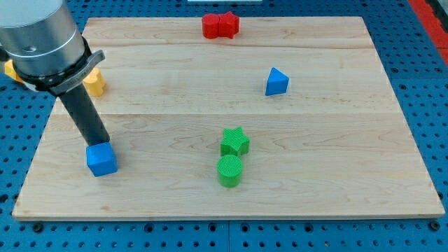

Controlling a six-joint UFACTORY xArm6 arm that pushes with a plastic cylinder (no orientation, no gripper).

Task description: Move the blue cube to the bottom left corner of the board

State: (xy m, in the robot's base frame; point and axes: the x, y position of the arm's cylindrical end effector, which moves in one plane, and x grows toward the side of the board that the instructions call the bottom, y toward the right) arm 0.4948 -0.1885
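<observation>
Wooden board (329, 196) on a blue pegboard surface (420, 42). The blue cube (102, 159) lies in the lower left of the frame, near the board's bottom left corner. My tip (99, 143), a plain rod with no jaws, touches the cube's upper edge. Blue triangular block (276, 82) at upper right; red blocks (220, 25) at top centre; green star (235, 141) touching green cylinder (229, 171) at lower centre; yellow block (94, 82) at upper left, partly hidden by the arm.

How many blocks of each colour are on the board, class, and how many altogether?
Blue: 2, a cube by my tip and a triangular block
Green: 2, star, cylinder
Red: 2, touching
Yellow: 1
Total: 7
</observation>
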